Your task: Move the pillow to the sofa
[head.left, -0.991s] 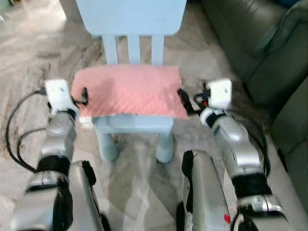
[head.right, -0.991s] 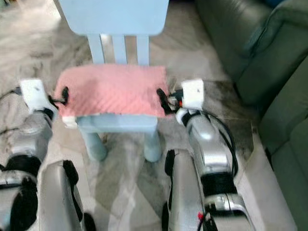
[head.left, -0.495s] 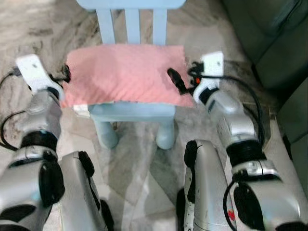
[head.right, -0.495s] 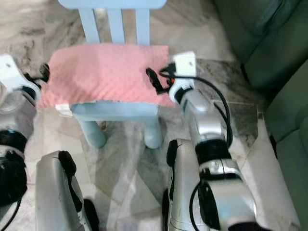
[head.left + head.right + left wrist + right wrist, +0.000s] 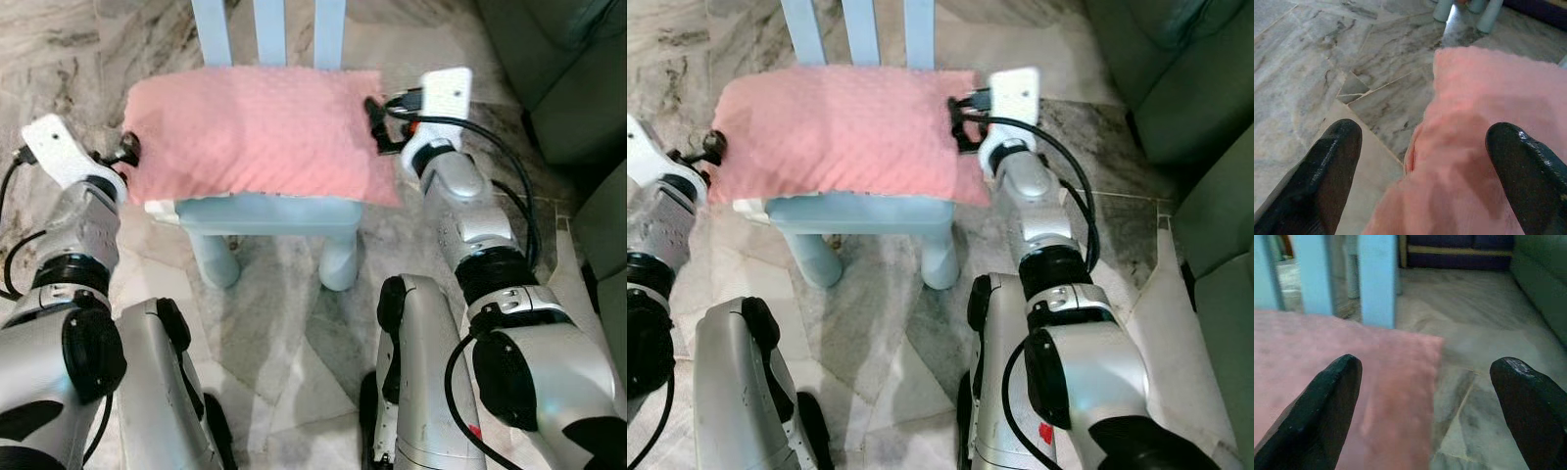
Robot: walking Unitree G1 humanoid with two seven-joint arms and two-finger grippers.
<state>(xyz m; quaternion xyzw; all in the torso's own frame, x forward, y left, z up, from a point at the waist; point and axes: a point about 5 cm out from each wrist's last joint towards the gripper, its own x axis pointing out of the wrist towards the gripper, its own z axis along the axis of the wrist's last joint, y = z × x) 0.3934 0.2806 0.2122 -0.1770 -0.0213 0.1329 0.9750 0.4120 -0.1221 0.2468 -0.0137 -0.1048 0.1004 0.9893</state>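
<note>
Pillow [image 5: 257, 129], pink and dimpled, lies flat on the seat of a pale blue chair [image 5: 271, 211], and we see its edges overhang the seat on both sides and at the front right corner. We stand before the chair on a marble floor [image 5: 284, 323], looking down past our silver arms. Our left pincer [image 5: 126, 149] sits at the pillow's left edge; in the left wrist view its two black fingers [image 5: 1332, 166] are spread wide, one over the floor and the other over the pink fabric, with the pillow's edge between them but not clamped. Our right pincer [image 5: 376, 125] is at the pillow's right edge near the back corner; in the right wrist view its fingers [image 5: 1327, 406] are likewise spread apart, one above the pillow and one out over the floor, gripping nothing. The chair's back slats [image 5: 270, 29] rise behind the pillow. A dark green sofa [image 5: 558, 69] stands to our right, well apart from the chair.
</note>
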